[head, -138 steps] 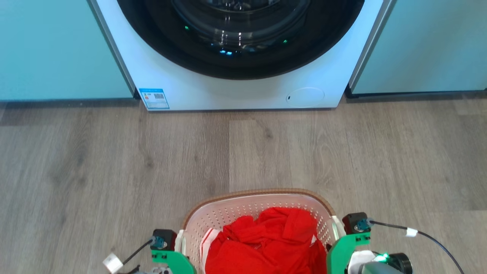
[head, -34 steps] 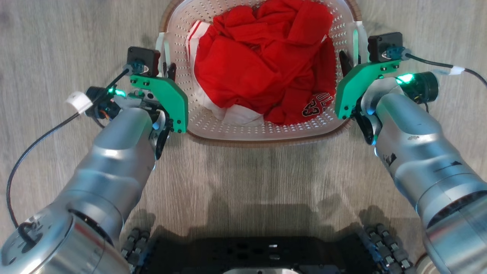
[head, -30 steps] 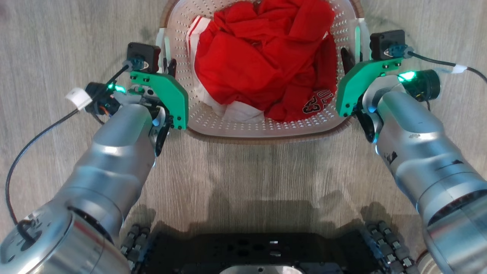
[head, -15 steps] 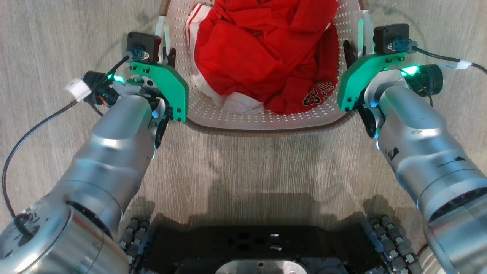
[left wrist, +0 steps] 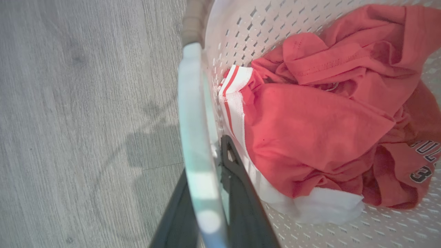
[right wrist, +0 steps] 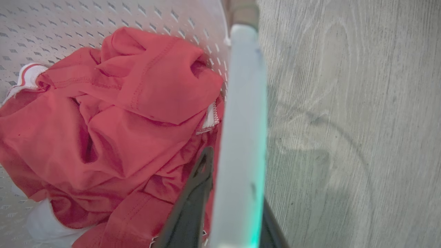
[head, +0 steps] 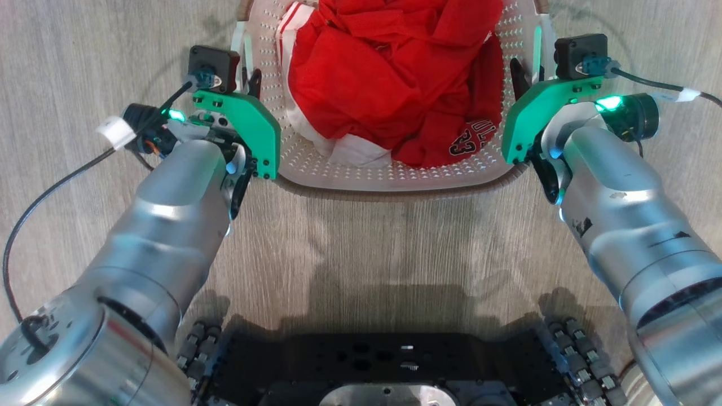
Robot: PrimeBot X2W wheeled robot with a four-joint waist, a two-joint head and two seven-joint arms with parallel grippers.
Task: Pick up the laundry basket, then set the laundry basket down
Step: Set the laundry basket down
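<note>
The laundry basket (head: 395, 175) is white and perforated with a brown rim, and sits at the top centre of the head view. Crumpled red and white clothes (head: 389, 73) fill it. My left gripper (head: 248, 84) is shut on the basket's left white handle (head: 240, 39). In the left wrist view, dark fingers (left wrist: 237, 186) pinch that handle (left wrist: 193, 120) from both sides. My right gripper (head: 522, 70) is shut on the right handle (head: 542, 39). In the right wrist view, the handle (right wrist: 243, 120) runs between my fingers (right wrist: 193, 203). I cannot tell whether the basket touches the floor.
Grey wood-look floor (head: 84, 56) lies all around the basket. My black wheeled base (head: 383, 361) sits at the bottom of the head view, just behind the basket. Thin cables (head: 51, 186) trail from each wrist.
The head view has tipped down; the washing machine seen earlier is out of the picture. Over the last second the picture shifted slightly, and both grippers stayed on the handles.
</note>
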